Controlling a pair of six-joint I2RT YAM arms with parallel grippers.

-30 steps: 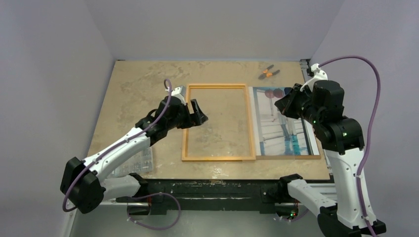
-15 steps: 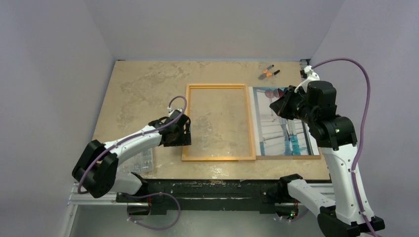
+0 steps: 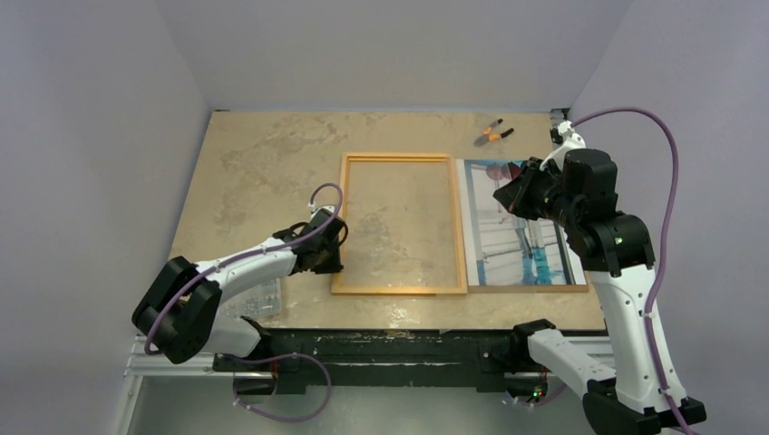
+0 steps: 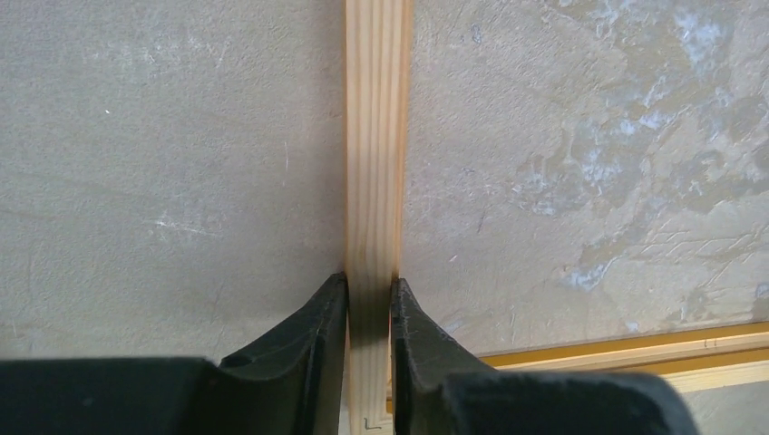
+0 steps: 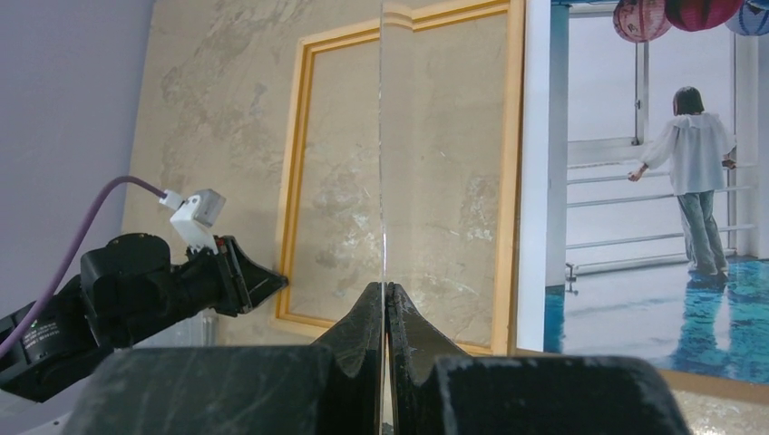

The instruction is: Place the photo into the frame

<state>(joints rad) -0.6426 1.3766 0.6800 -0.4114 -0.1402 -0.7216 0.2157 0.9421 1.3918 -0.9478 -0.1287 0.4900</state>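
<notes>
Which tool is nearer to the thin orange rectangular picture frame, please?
Left. The left tool grips the thin orange rectangular picture frame by its left rail; the right tool hangs apart from it, above the glossy rectangular photo print beside it.

In the top view the right arm covers the upper right of the photo, and the jaws of the left gripper are hidden under its wrist. The orange-and-black item at the upper right of the counter looks like a pair of pliers. In the left wrist view the rail of the frame runs off the top and bottom edges.
</notes>
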